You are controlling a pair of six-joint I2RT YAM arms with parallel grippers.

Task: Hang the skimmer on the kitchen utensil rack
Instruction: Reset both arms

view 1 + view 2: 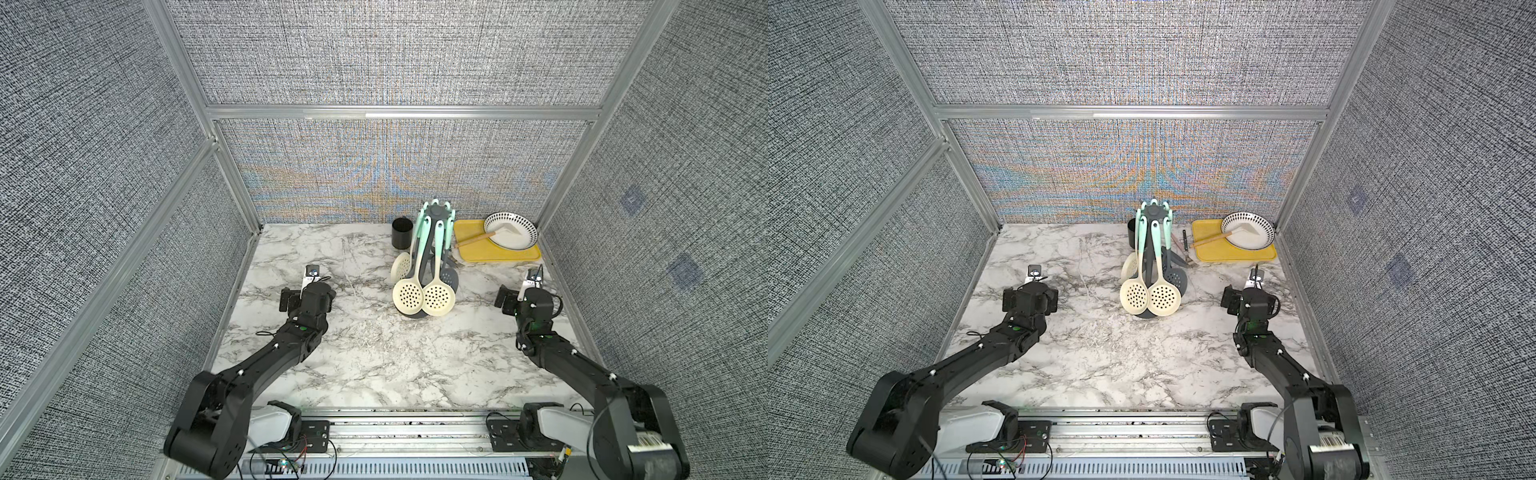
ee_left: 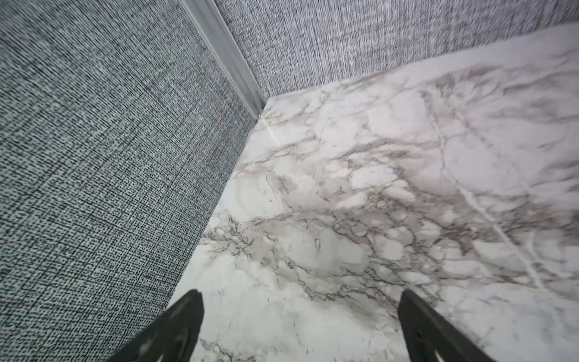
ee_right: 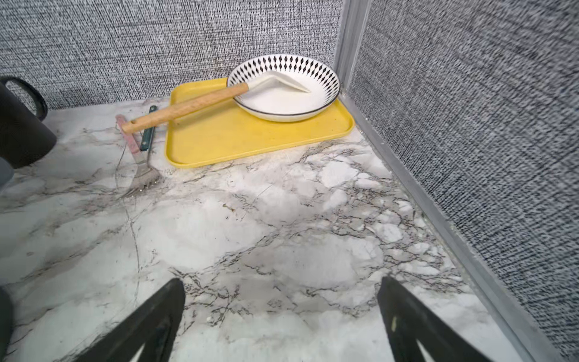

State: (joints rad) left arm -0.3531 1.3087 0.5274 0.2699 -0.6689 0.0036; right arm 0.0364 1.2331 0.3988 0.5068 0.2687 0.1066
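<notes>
The kitchen utensil rack (image 1: 435,210) stands upright on the marble tabletop (image 1: 353,353), toward the far side and a little right of centre. Its crown of hooks carries several mint-handled utensils. Two cream skimmers (image 1: 408,295) hang side by side at the near face, their perforated heads low over the round base, with a third cream head and grey ones behind them. Both top views show the rack whole, while neither wrist view takes in its crown. The black cup (image 1: 402,233) sits just left of the rack by the far wall. The yellow tray (image 1: 490,253) lies in the far right corner, holding a patterned bowl (image 1: 528,226) with a wooden-handled white spatula (image 1: 476,240) resting in it. The right wrist view adds what the rack mostly hides from above: a pink-handled utensil (image 3: 130,141) and a green-handled utensil (image 3: 147,138) lying together on the marble just left of the tray, under the spatula's handle end. In a top view they show only as thin slivers. The left wrist view shows only bare marble and the far left wall corner. The left gripper (image 2: 300,294) hangs over the table with its fingers spread wide and nothing between them. The right gripper (image 3: 282,282), near the right wall and well apart from the rack, is equally wide and empty.
</notes>
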